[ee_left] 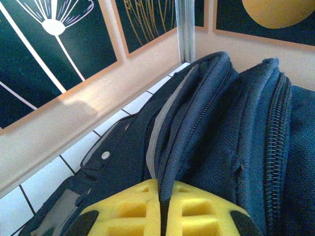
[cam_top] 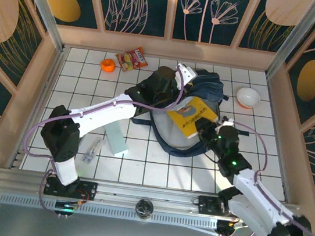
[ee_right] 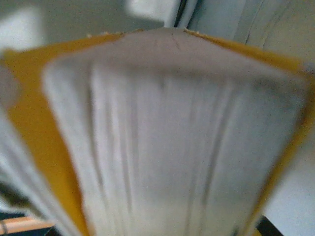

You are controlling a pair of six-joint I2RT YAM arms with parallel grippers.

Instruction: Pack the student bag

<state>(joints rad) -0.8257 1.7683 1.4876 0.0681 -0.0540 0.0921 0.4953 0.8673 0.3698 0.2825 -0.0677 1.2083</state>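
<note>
Book held at mouth of student bag in the middle of the table

The bag's rim is pinched by the closed left end effector. A yellow book is clamped in the right end effector. From there the bag's mouth lies toward 10 o'clock, roughly along the book's long axis, so the right arm is judged nearer. Zip teeth are seen from the left wrist and blurred page edges from the right. The overall layout is given from above.
</note>
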